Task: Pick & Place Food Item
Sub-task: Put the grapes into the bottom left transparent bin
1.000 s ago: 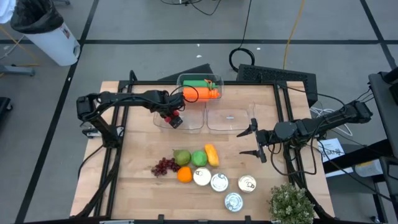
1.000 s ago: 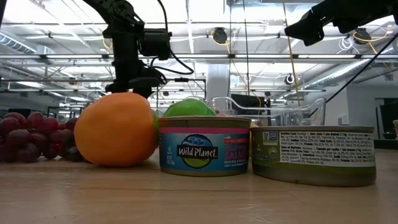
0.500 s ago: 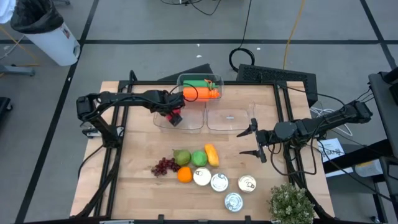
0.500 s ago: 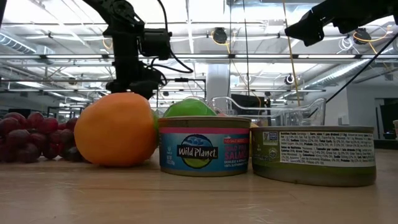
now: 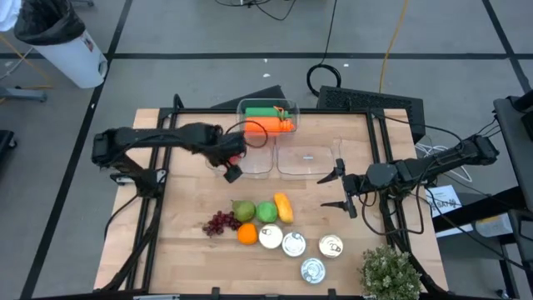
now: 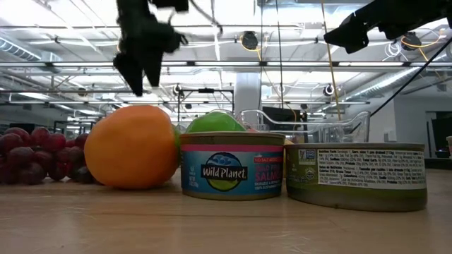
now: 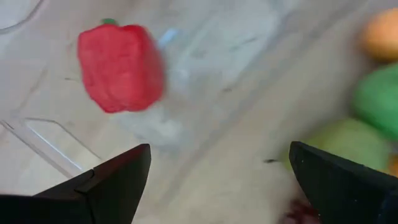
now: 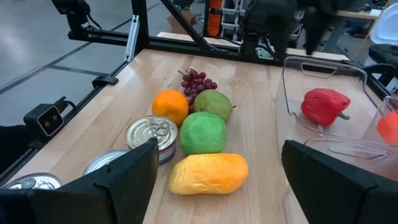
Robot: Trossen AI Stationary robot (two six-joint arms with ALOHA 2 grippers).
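Observation:
A red bell pepper (image 7: 120,67) lies on its side on the floor of a clear plastic container (image 5: 254,162) at the table's far middle; the right wrist view shows the pepper (image 8: 323,106) there too. My left gripper (image 7: 217,186) is open and empty above the container's near rim (image 5: 231,171), high in the low view (image 6: 141,65). My right gripper (image 5: 341,187) waits open over the table's right half, clear of everything.
A second clear container (image 5: 308,158) stands beside the first; a far one (image 5: 266,117) holds an orange bottle and a green bottle. Near the middle lie grapes (image 5: 218,222), a pear (image 5: 243,209), a green fruit (image 5: 266,212), a mango (image 5: 284,207), an orange (image 5: 247,234) and several cans (image 5: 293,243). A plant (image 5: 390,273) is at the near right corner.
My left gripper has risen and drawn back from over the clear container toward the table's near edge. The red pepper, which showed at its fingertips before, stays behind in the container. My right arm has kept still.

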